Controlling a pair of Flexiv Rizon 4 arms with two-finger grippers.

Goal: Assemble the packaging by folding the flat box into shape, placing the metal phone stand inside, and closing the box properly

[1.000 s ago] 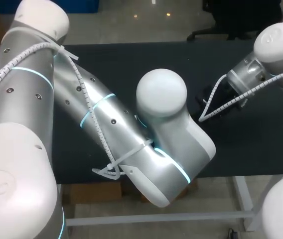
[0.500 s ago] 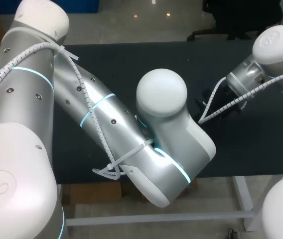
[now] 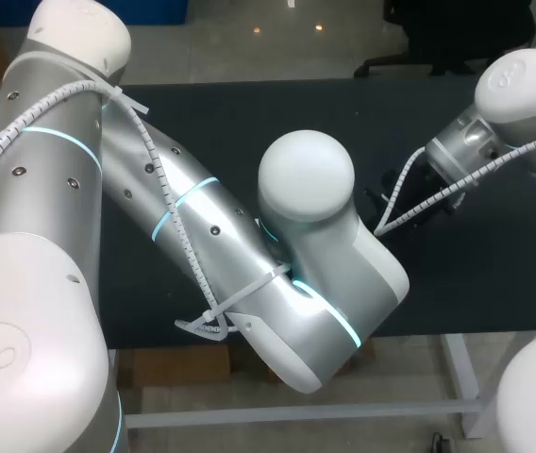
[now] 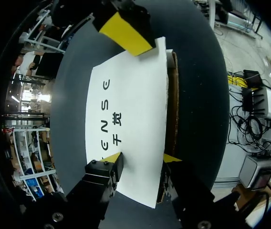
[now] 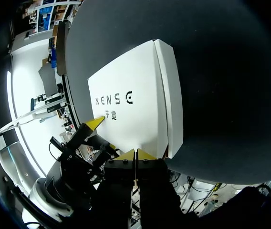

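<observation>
The white box with black print lies on the dark table, a brown cardboard edge showing along one side. My left gripper is part open around the box's near end, one finger on the white face and the other past the brown edge. One of its fingertips also shows in the right wrist view, resting on the box beside the print. My right gripper is shut, its tips against the box's opposite end; it appears in the left wrist view as the right gripper. No phone stand is visible.
In the head view my left arm covers the middle of the table and hides the box. My right arm comes in at the right. Dark table surface lies around the box.
My right arm has barely moved. The left arm has stayed still.
</observation>
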